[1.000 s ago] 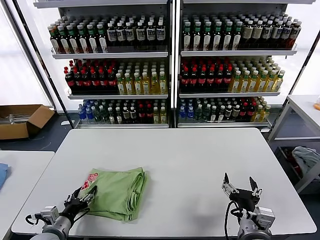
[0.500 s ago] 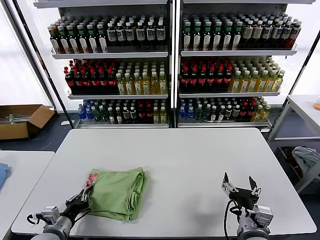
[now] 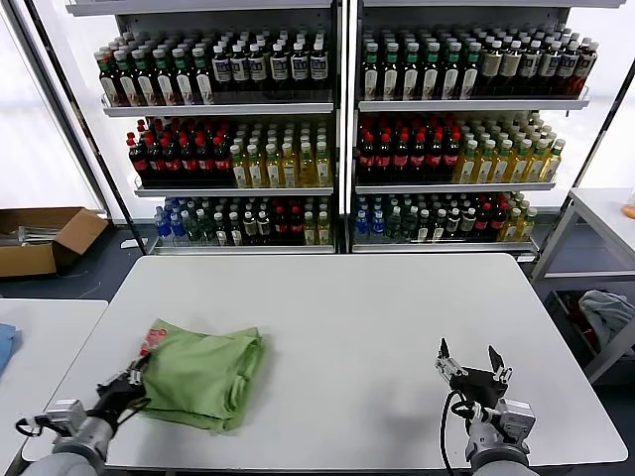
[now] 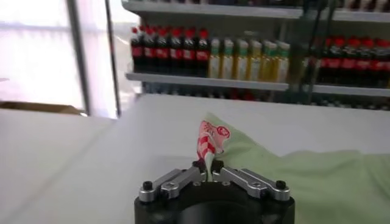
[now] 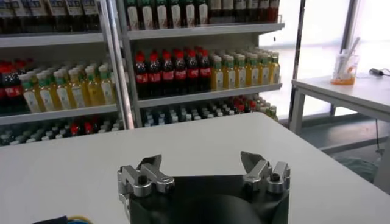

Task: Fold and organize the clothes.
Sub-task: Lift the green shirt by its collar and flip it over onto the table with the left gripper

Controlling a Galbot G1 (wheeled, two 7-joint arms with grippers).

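Note:
The light green shirt (image 3: 203, 372) lies folded in a bundle on the white table (image 3: 347, 307), at its front left. A corner with the red-and-white print (image 3: 152, 338) sticks out on its left side. My left gripper (image 3: 129, 380) is shut on the shirt's left edge; in the left wrist view it (image 4: 207, 165) pinches the printed corner (image 4: 209, 135), with the green cloth (image 4: 304, 182) spreading beyond. My right gripper (image 3: 473, 368) is open and empty, well above the table's front right; it also shows in the right wrist view (image 5: 201, 165).
Shelves of bottles (image 3: 337, 129) stand behind the table. A second white table (image 3: 40, 347) stands to the left with a blue item (image 3: 5, 345) at its edge. A cardboard box (image 3: 45, 238) lies on the floor at left. A grey-blue cloth bundle (image 3: 607, 312) sits at right.
My left gripper has pulled back to the left, dragging the shirt with it toward the table's left front. The right gripper has barely moved.

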